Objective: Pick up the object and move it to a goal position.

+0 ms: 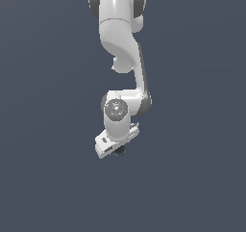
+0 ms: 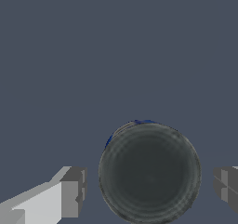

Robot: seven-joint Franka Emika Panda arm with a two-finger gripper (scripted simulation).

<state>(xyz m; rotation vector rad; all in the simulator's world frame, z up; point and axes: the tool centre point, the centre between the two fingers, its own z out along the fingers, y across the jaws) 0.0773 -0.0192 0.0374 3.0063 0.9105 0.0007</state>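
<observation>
The object (image 2: 149, 172) is an upright can with a flat, round, dark grey top and a thin blue edge at its far side. In the wrist view it sits between my gripper's (image 2: 148, 189) two grey fingertips (image 2: 72, 193), with a small gap on each side, so the jaws stand open around it without touching. In the exterior view the white gripper (image 1: 116, 147) hangs low over the can (image 1: 119, 152), which shows only as a small dark patch under the hand. No goal marker shows in either view.
A plain dark grey-blue floor (image 1: 48, 178) fills both views. The white arm (image 1: 117, 43) reaches down from the top of the exterior view.
</observation>
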